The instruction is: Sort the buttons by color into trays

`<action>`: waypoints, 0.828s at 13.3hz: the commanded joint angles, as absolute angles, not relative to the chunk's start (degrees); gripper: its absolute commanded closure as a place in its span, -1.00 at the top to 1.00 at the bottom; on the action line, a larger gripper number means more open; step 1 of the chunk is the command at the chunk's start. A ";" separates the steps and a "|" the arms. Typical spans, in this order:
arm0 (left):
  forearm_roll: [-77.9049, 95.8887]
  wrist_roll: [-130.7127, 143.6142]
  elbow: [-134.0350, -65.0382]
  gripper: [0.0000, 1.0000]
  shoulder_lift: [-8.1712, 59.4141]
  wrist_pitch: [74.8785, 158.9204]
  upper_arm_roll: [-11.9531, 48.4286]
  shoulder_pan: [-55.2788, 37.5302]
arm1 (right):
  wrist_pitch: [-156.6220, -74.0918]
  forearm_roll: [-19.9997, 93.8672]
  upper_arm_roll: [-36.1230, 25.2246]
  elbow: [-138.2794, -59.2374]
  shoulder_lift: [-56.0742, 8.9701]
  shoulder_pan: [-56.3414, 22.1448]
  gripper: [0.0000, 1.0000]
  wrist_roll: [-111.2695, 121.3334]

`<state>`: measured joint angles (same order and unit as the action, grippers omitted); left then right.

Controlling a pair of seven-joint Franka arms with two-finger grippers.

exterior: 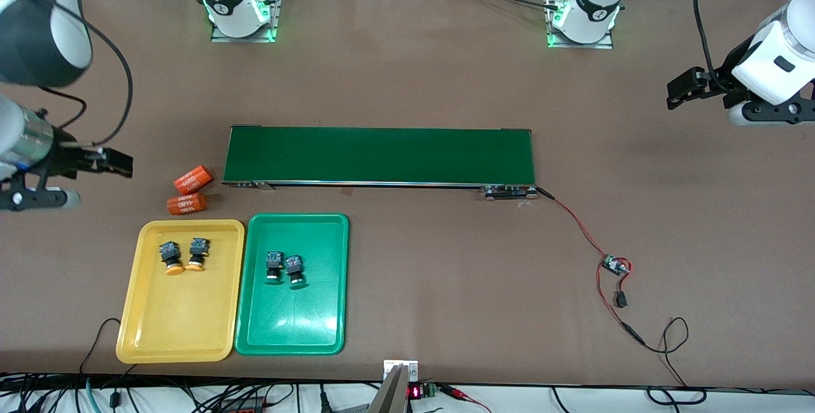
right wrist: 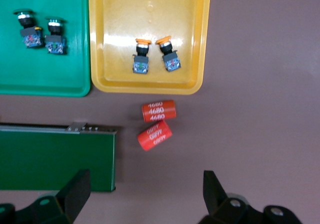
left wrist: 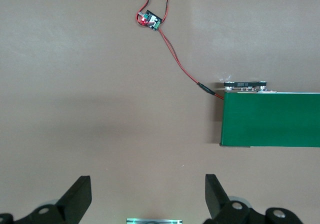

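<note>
Two orange-capped buttons (exterior: 170, 257) (exterior: 197, 254) lie side by side in the yellow tray (exterior: 172, 317). Two green-capped buttons (exterior: 274, 266) (exterior: 294, 271) lie side by side in the green tray (exterior: 293, 324). The trays sit next to each other. The right wrist view shows the yellow tray (right wrist: 150, 14) with its buttons (right wrist: 141, 59) and the green tray (right wrist: 45, 76) with its buttons (right wrist: 30, 31). My right gripper (exterior: 120, 163) (right wrist: 145, 191) is open and empty over bare table at the right arm's end. My left gripper (exterior: 676, 91) (left wrist: 148, 194) is open and empty over bare table at the left arm's end.
A long dark-green conveyor belt (exterior: 379, 155) crosses the middle of the table. Two orange cylinders marked 4680 (exterior: 193, 177) (exterior: 186, 203) lie between its end and the yellow tray. A small circuit board (exterior: 615, 265) with red and black wires lies toward the left arm's end.
</note>
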<state>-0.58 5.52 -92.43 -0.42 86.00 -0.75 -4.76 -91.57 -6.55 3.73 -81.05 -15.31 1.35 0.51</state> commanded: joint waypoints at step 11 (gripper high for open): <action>-1.05 5.89 -91.05 1.00 0.09 85.78 -0.70 -4.83 | -87.45 2.11 1.33 -87.45 -5.36 0.88 1.00 -5.74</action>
